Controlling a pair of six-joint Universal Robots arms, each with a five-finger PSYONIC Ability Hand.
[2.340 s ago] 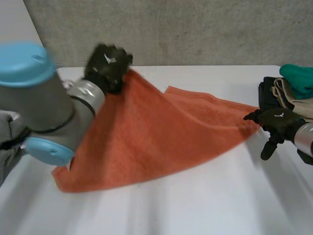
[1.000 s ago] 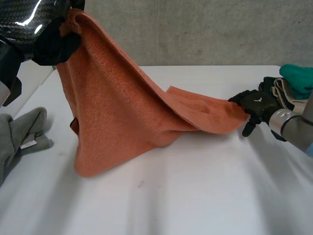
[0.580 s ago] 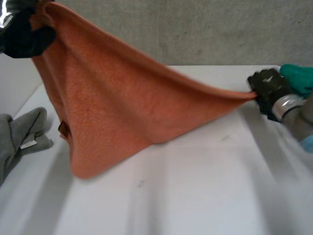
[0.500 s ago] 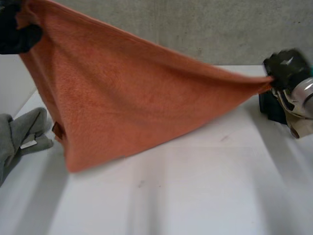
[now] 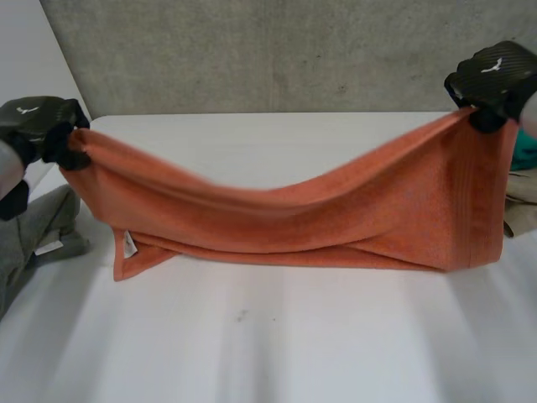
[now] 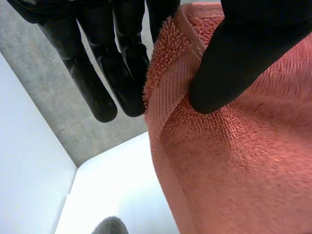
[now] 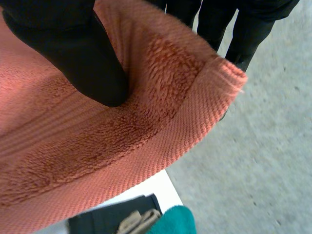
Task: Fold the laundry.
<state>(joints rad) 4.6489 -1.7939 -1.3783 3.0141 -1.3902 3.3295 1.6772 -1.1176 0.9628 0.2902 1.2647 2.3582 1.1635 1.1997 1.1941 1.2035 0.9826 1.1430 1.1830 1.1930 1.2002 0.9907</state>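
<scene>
black fingers and thumb of my left hand pinch one top corner of the fuzzy orange towel. my right hand pinches the other top corner the same way. i see the towel hang between them, sagging in the middle, its bottom edge resting on the white table. a soft grey cloth lies near the left hand.

The head camera is looking down and forward from between and behind the arms, covering the white table, the far concrete wall and the whole orange towel. The left wrist camera is sitting very close to the left hand, facing along its palm toward the table's far left. The right wrist camera is sitting equally close to the right hand, facing the far right. All three views are sharing the towel and the wall.
</scene>
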